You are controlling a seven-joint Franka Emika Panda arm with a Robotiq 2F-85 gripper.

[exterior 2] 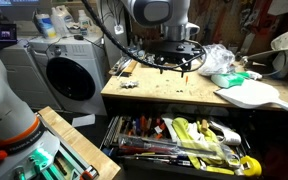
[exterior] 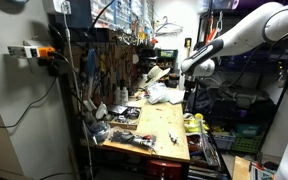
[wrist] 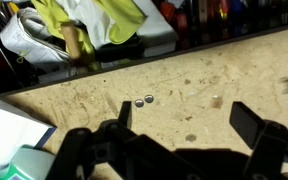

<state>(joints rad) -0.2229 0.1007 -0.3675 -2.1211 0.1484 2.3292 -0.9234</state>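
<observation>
My gripper (wrist: 184, 118) is open and empty, its two black fingers spread wide above the worn wooden workbench top (wrist: 199, 75). Two small round silver pieces (wrist: 144, 100) lie on the wood just beside the left finger. A tiny pale speck (wrist: 216, 100) lies between the fingers, nearer the right one. In both exterior views the gripper (exterior 2: 174, 62) (exterior: 189, 88) hangs over the bench, above the surface.
An open drawer full of hand tools (exterior 2: 179, 140) sticks out below the bench edge. A crumpled clear plastic bag, a green and white bottle and a white dustpan (exterior 2: 254, 94) lie on the bench. A washing machine (exterior 2: 69, 75) stands beside it. A tool wall (exterior: 109, 65) backs the bench.
</observation>
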